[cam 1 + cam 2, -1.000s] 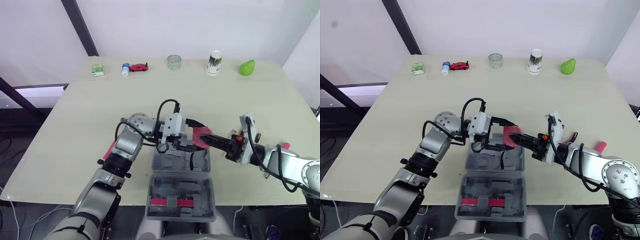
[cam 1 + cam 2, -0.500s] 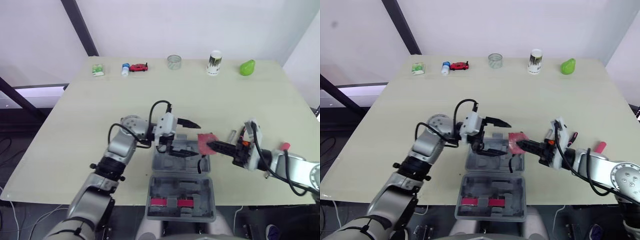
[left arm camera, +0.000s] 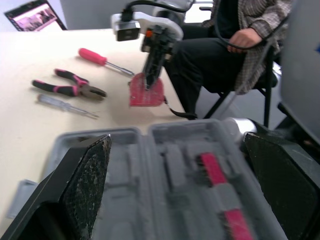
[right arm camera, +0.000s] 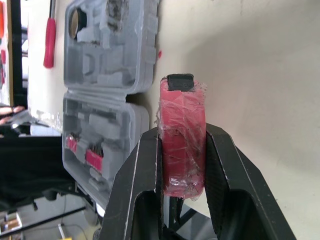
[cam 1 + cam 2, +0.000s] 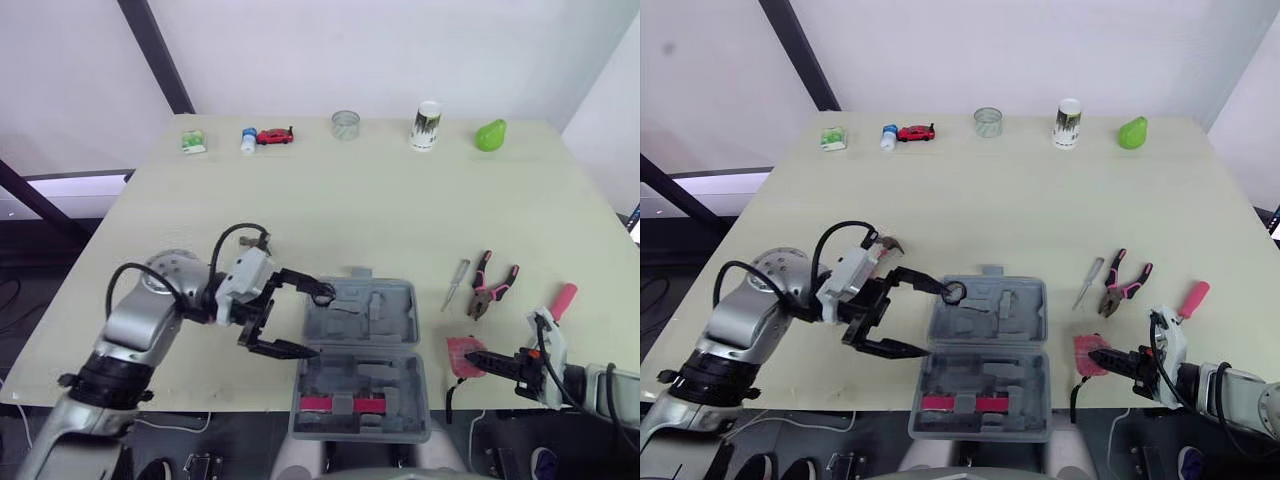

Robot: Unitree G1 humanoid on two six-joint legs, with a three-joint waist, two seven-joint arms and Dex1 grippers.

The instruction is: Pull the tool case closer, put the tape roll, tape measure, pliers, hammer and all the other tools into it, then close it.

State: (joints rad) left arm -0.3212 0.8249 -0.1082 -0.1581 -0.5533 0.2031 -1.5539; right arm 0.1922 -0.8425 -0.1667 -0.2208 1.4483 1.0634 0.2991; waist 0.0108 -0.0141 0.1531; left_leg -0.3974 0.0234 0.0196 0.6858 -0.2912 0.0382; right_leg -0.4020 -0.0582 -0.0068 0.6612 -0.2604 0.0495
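Table top (image 5: 350,215), pale beige, rectangular. Far edge, left to right: small green-and-white box (image 5: 194,141); small blue-and-white bottle (image 5: 248,140), just beside a red toy car (image 5: 277,135); clear round cup (image 5: 345,125); white cylindrical can with dark print (image 5: 426,125); glossy green pear-shaped object (image 5: 490,135). Near side, left to right: left gripper (image 5: 313,322), its two black fingers spread wide at the left edge of the case, one tip over the far left corner, the other beside the hinge line; contact with the case cannot be told. Grey moulded-plastic tool case (image 5: 385,322), lying open, far half on the table, near half jutting past the near edge and carrying a pink strip (image 5: 340,403) in its moulding. Slim screwdriver with a clear handle (image 5: 456,283), lying on the table right of the case. Flat red tape measure (image 5: 460,352) with a black strap hanging from it, at the near edge just right of the case, pinched on its two flat faces by the right gripper (image 5: 478,357). Pliers with pink-and-black handles (image 5: 492,285), near the slim screwdriver but apart. Screwdriver with a solid pink handle (image 5: 560,300), farthest right.
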